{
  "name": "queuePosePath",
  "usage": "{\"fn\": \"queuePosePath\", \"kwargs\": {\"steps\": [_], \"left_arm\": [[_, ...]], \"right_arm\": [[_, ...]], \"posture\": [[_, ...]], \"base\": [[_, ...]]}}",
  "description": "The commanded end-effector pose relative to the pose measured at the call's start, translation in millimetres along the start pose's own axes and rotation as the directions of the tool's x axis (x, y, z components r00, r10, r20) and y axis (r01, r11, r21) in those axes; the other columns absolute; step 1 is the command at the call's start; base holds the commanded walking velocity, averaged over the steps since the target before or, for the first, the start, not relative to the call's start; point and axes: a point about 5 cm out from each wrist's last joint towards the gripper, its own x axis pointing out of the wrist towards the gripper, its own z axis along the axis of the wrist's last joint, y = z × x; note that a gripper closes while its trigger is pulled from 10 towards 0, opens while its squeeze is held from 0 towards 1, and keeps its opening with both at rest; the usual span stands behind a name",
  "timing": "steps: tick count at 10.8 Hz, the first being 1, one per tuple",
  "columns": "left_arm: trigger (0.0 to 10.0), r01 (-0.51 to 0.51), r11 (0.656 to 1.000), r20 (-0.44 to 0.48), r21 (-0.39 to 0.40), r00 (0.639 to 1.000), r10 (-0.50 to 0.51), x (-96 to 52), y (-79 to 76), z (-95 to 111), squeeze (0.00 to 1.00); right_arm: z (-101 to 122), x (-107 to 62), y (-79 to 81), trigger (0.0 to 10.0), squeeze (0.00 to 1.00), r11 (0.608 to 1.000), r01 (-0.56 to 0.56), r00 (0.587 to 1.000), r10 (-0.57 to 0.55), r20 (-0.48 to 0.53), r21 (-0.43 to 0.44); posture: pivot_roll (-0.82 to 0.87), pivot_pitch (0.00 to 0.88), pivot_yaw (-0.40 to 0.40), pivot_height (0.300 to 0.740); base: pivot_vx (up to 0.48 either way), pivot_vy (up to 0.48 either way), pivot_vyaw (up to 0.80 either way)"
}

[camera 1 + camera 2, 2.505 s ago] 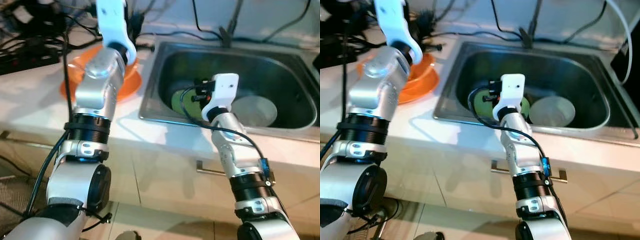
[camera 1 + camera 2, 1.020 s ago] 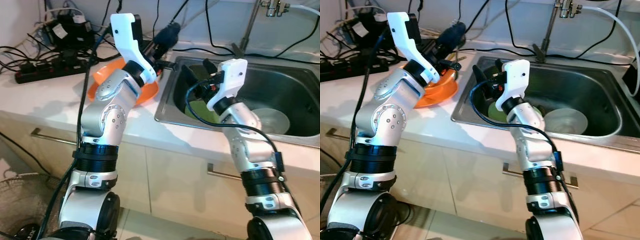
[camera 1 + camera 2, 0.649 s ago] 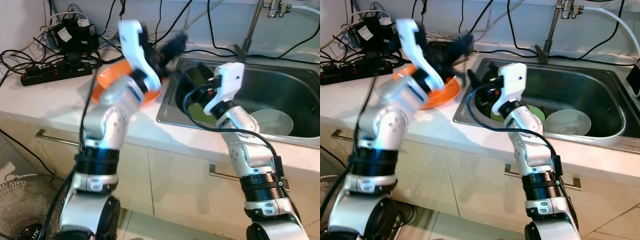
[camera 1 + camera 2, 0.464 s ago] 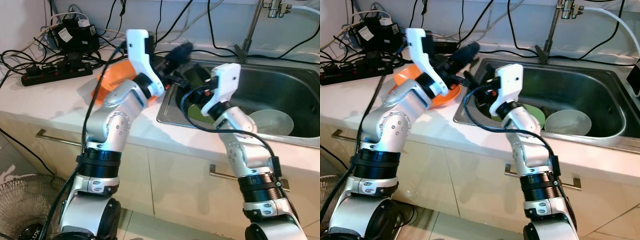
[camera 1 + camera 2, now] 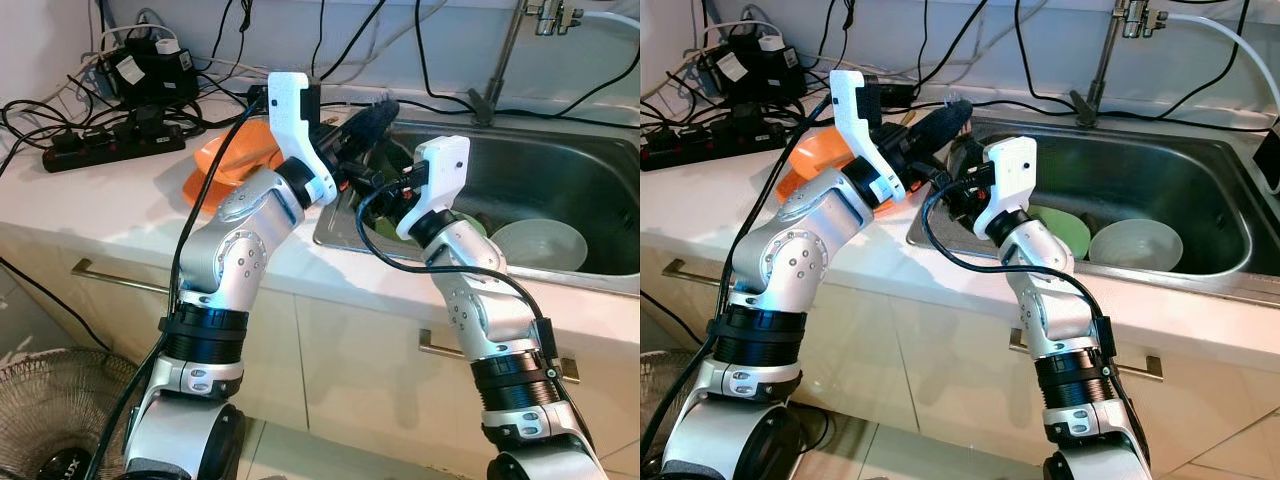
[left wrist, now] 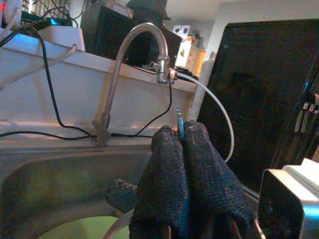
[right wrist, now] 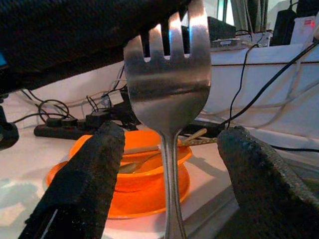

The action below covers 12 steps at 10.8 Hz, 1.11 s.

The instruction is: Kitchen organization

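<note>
Head views: the left gripper is raised over the left edge of the steel sink, fingers pressed together. The right gripper is held just below it at the sink's left rim. A green plate and a pale bowl lie side by side in the basin. An orange bowl stands on the white counter, partly hidden by the left arm. A power strip and cables lie behind.

Left wrist view: the fingertips are closed on a thin blue-edged sliver, not identifiable; the faucet stands beyond.

Right wrist view: a fork hangs tines-up between the spread fingers, its top gripped by the left gripper's black finger; utensils rest in the orange bowl.
</note>
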Motion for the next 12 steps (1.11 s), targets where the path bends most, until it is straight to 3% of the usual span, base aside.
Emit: {"fn": "queuePosePath", "kwargs": {"steps": [1,2,3,5,6,12], "left_arm": [[10.0,0.048,0.999,0.001,0.002,0.999,-0.048,2.0,-8.4,2.6,0.00],[10.0,0.051,0.999,0.005,0.000,0.999,-0.051,1.5,-8.5,4.5,0.00],[10.0,0.047,0.999,0.009,-0.005,0.999,-0.047,0.7,-7.5,5.8,0.00],[10.0,0.058,0.998,0.020,-0.028,0.998,-0.057,0.9,-8.3,7.8,0.00],[10.0,0.057,0.998,0.021,-0.034,0.998,-0.057,0.9,-7.8,8.6,0.00],[10.0,0.052,0.997,0.008,-0.064,0.999,-0.051,0.8,-7.4,6.3,0.00]], "right_arm": [[-2.2,0.8,1.6,10.0,0.00,1.000,0.003,1.000,-0.003,-0.012,-0.007],[-4.1,1.3,0.0,8.8,0.00,1.000,0.018,1.000,-0.019,-0.023,-0.007],[-7.0,1.4,0.2,2.0,0.00,1.000,0.025,0.999,-0.025,-0.036,-0.009],[-8.3,2.1,1.5,1.3,0.00,1.000,0.020,0.999,-0.021,-0.040,-0.011],[-8.6,2.6,1.6,0.0,0.00,1.000,0.023,0.999,-0.023,-0.039,-0.011],[-10.5,2.9,-0.8,0.0,0.00,0.999,0.049,0.998,-0.049,-0.038,-0.008]], "posture": [[0.14,0.000,0.061,0.740],[0.14,0.000,0.061,0.740],[0.14,0.000,0.061,0.740],[0.14,0.000,0.062,0.740],[0.14,0.000,0.063,0.740],[0.15,0.000,0.068,0.740]], "base": [[0.000,0.000,0.00],[0.000,0.000,0.00],[0.000,0.000,0.00],[0.000,0.000,0.00],[0.000,0.000,0.00],[0.000,0.000,0.00]]}}
